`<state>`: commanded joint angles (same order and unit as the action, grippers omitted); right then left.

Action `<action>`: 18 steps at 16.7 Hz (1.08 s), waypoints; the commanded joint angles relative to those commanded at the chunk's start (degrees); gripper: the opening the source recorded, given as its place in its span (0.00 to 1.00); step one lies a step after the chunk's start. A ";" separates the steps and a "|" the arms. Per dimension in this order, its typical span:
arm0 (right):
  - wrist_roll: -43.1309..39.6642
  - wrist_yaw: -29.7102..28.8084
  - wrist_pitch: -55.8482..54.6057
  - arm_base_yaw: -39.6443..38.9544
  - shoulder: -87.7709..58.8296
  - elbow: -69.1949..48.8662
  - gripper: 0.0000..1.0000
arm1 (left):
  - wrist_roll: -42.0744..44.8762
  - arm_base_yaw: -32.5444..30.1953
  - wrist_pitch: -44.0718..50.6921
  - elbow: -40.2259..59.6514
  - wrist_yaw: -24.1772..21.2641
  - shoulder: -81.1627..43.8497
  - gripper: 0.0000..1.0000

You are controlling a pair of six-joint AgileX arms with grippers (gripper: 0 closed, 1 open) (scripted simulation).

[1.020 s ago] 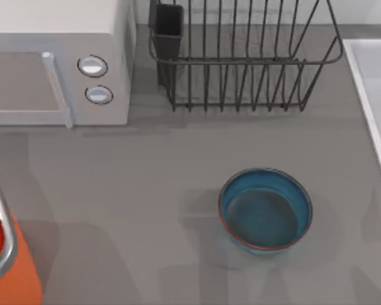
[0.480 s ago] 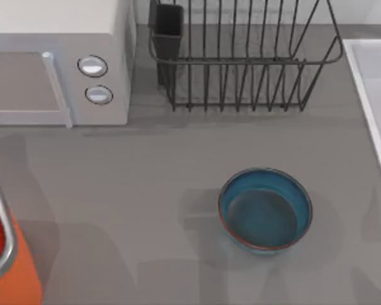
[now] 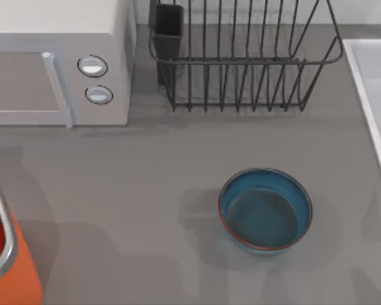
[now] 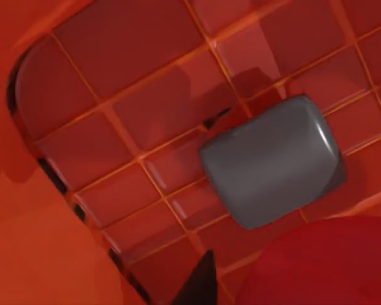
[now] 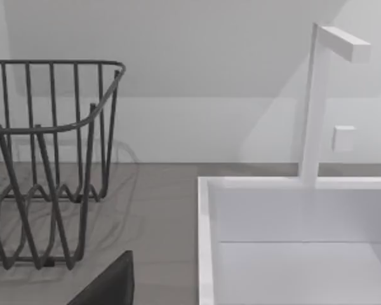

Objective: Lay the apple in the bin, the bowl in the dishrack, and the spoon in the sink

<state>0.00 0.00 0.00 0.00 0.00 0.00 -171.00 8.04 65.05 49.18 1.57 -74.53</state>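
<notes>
Top view: the bowl (image 3: 265,210) sits upright on the grey table (image 3: 146,190), in front of the dishrack (image 3: 241,57) and well apart from it, so the rack trip is not yet made. The microwave (image 3: 57,60) stands just beside the rack's cutlery cup (image 3: 168,28), the sink (image 3: 374,95) lies on the rack's other side, and the bin (image 3: 3,254) sits in front of the microwave, its silver rim crossing the table's left edge.

Left wrist view: the camera looks straight down into the bin's ribbed orange floor, so I judge the left arm hangs over the bin to drop the apple (image 4: 317,264), whose red curve shows close under the lens. A grey block lies beside it; whether the left gripper is clamped on the fruit or spread I cannot tell.

Right wrist view: the right arm idles, facing the gap between dishrack (image 5: 51,159) and sink (image 5: 292,235), with the tap (image 5: 320,95) behind the basin; its grip I cannot tell
</notes>
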 joint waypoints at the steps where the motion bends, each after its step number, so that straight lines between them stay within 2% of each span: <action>1: 0.00 0.00 0.00 0.00 0.00 0.00 1.00 | 0.00 0.00 0.00 0.00 0.00 0.00 0.00; 14: 0.00 0.00 0.00 0.00 0.00 0.00 1.00 | 0.00 0.00 0.00 0.00 0.00 0.00 0.98; 18: 0.00 0.00 0.00 0.00 0.00 0.00 1.00 | 0.00 0.00 0.00 0.00 0.00 0.00 1.00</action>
<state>0.00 0.00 0.00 0.00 0.00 0.00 -171.00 8.04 65.05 49.18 1.57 -74.53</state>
